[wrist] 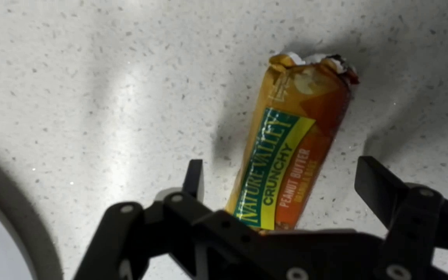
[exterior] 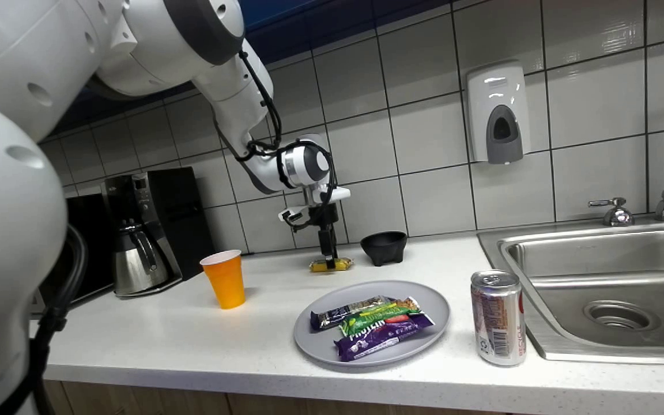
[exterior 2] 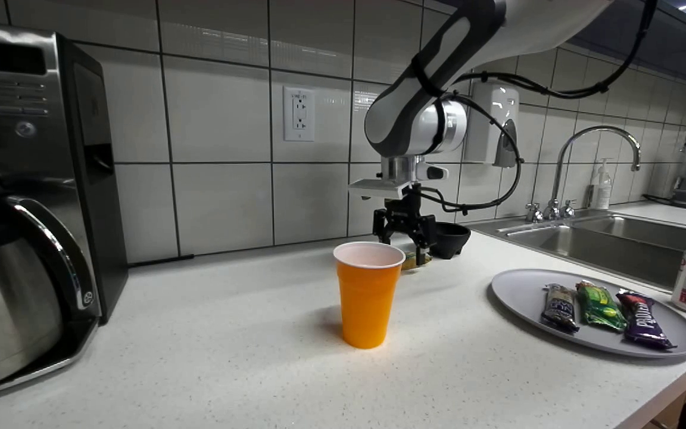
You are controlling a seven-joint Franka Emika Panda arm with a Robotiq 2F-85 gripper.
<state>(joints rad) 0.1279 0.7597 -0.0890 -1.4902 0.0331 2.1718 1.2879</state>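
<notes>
On a white speckled counter point(exterior: 165, 340), one granola bar point(wrist: 286, 147) lay flat beneath a robot gripper point(wrist: 282, 179) whose two fingers point(wrist: 379, 190) stood wide apart, one to either side of the wrapper, with nothing in their grasp. Three more bars, making four in all, shared one gray plate point(exterior: 314, 340) nearer the counter's front edge: a dark bar point(exterior: 349, 313), a green bar point(exterior: 381, 317) and a purple bar point(exterior: 384, 338), set side by side. One small black bowl point(exterior: 384, 248) stood near the lone bar by a tiled wall point(exterior: 424, 132); one orange cup point(exterior: 225, 282), white inside, stood upright farther from the wall. What either held could not be made out. One silver can point(exterior: 498, 317) stood upright between the plate and a steel sink point(exterior: 626, 354), whose two basins point(exterior 2: 587, 250) showed in an exterior view. One carafe point(exterior: 137, 272) sat in its coffee maker point(exterior: 173, 213). "Nature Valley," "Crunchy" and "Peanut Butter" were legible on the lone bar, in a green, yellow and orange design, above a smaller line too blurred to read with certainty. "Protein" ran in white capitals on the purple wrapper. The can bore a barcode point(exterior: 500, 343), but its brand could not be read; lettering on the dark and green wrappers was too small to tell.
</notes>
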